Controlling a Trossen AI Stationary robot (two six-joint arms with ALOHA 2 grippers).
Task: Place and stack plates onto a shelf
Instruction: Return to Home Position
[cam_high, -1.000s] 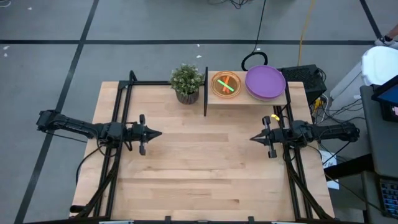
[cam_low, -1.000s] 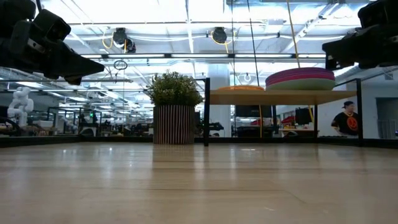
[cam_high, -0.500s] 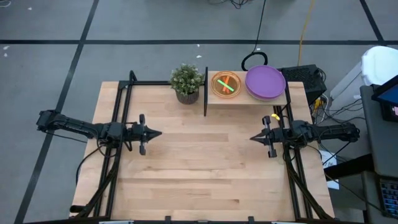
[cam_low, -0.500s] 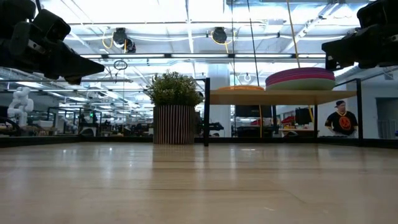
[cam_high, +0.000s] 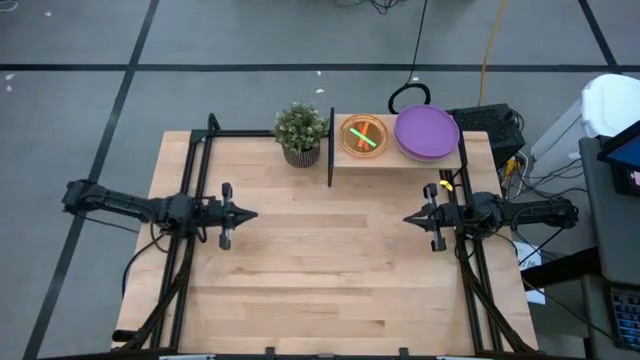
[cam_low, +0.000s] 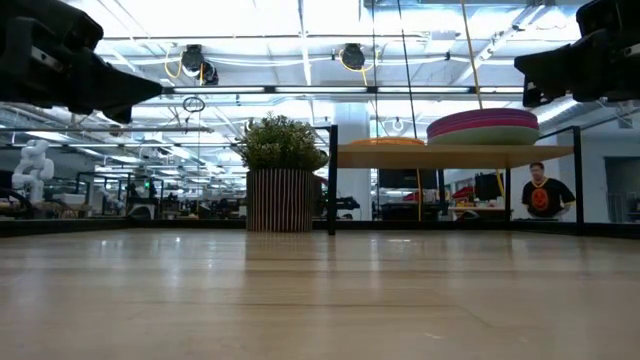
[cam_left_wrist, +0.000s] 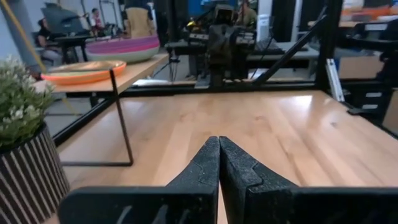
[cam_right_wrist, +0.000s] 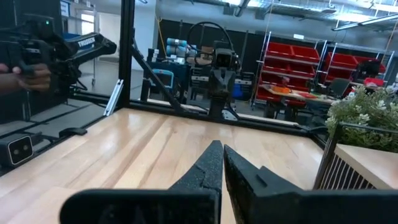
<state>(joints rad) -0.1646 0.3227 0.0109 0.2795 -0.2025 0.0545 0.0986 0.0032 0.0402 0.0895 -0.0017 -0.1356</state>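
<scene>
The shelf stands at the table's far edge, right of centre, with a thin black upright at its left end. Two stacks of plates rest flat on it: small translucent ones with orange on top, and larger ones with purple on top. In the low view the large stack shows purple, magenta and teal rims. My left gripper hovers shut over the table's left part and points level to the right. My right gripper hovers shut on the right side, pointing left. Neither gripper holds anything.
A potted green plant stands just left of the shelf's upright. Black frame rails run along the table's left and right sides. Bare wooden tabletop lies between the two grippers. A person stands in the room beyond the table.
My left gripper has tipped its fingers up from a slight downward slant to about level, without shifting place. My right gripper has tipped up a little. Both have stayed shut, and the plates have not moved.
</scene>
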